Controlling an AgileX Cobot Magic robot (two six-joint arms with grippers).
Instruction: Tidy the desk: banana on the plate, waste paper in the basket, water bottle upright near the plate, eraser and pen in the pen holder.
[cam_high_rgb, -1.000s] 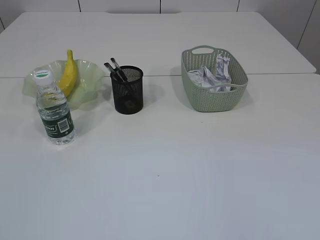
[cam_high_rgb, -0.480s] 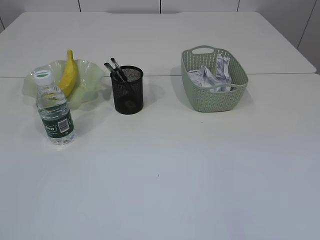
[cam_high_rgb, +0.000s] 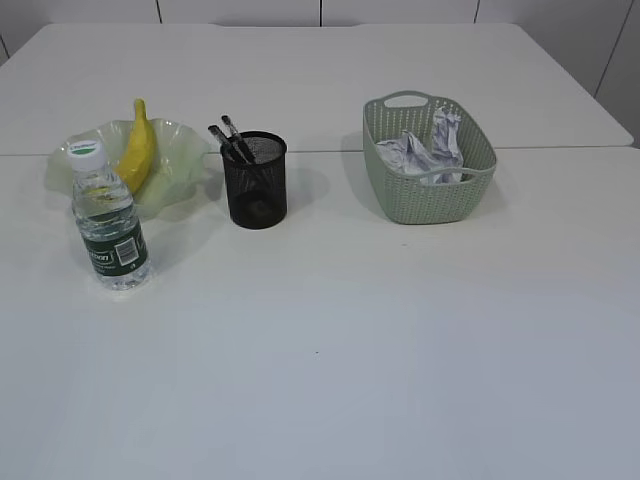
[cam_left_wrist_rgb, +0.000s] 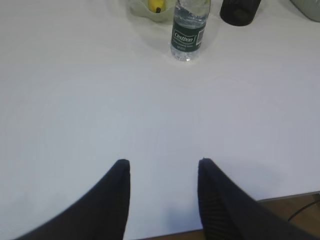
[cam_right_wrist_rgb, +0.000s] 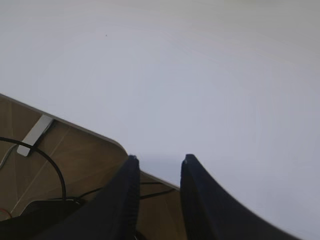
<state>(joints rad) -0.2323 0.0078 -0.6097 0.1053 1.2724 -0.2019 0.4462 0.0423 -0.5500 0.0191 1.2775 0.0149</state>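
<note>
Objects are counted: one banana (cam_high_rgb: 138, 148), one plate (cam_high_rgb: 180, 165), one bottle (cam_high_rgb: 108, 218), two pens (cam_high_rgb: 230, 141). Left gripper (cam_left_wrist_rgb: 164, 167) and right gripper (cam_right_wrist_rgb: 159, 162) are held apart, empty, over the table (cam_high_rgb: 400, 330) edge.

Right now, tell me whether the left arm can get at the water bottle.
Probably yes: the left fingers are open and empty, with bare table between them and the upright water bottle.

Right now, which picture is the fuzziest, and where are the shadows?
Exterior view: sharp; soft shadows sit beside the water bottle and pen holder. Left wrist view: bottle label readable, the claw dark and blurry up close. Right wrist view: the claw is blurry, the table plain white.
</note>
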